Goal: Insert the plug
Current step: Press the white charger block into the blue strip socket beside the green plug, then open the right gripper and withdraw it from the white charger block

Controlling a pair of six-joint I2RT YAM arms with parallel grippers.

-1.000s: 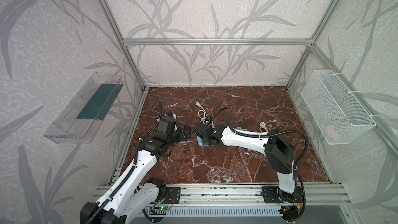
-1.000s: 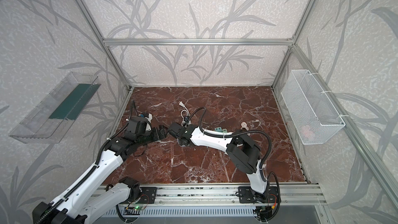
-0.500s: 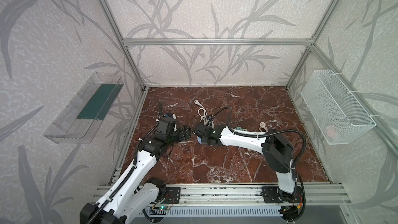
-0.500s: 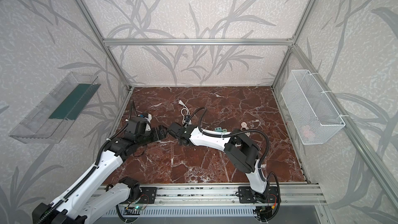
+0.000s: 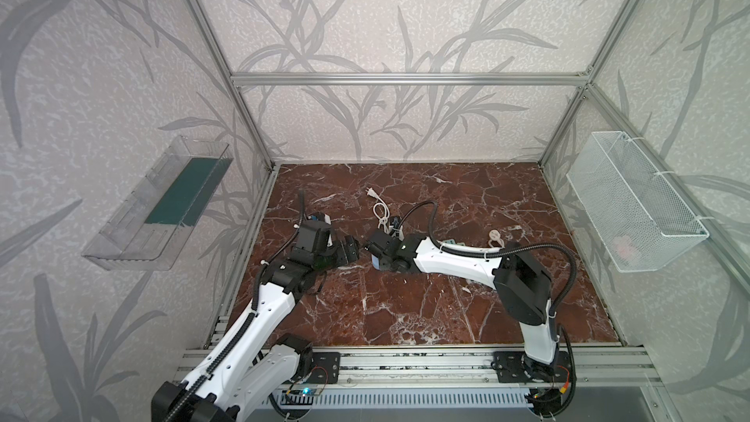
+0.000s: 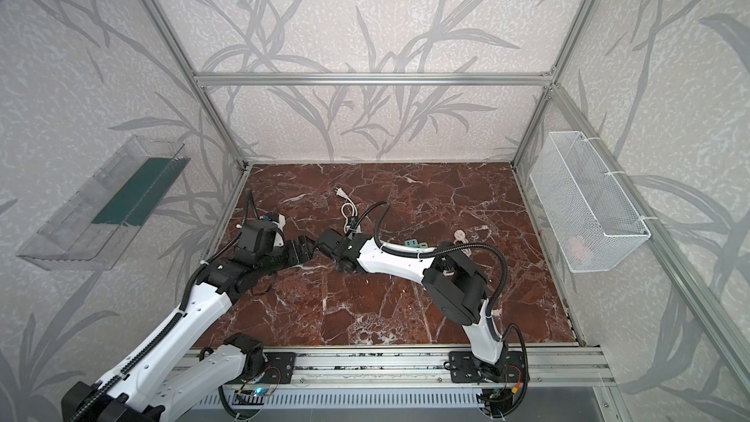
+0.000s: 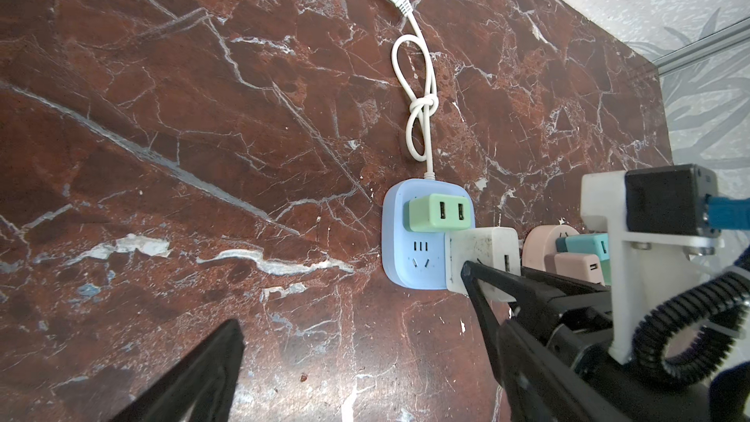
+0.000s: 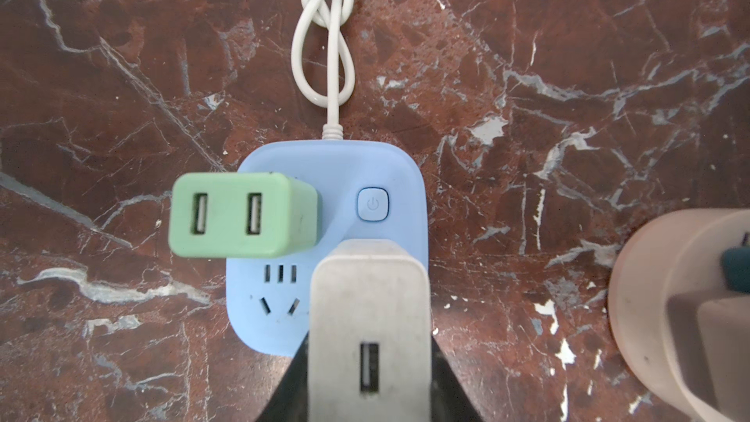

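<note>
Your right gripper (image 8: pixel 369 363) had edged left, clamped on the white USB charger (image 8: pixel 369 298) over the blue power strip's (image 8: pixel 377 172) near-right corner. It looked seated, and a green charger (image 8: pixel 239 217) already sat plugged in. Your left gripper (image 5: pixel 350 253) gaped empty just left.
</note>
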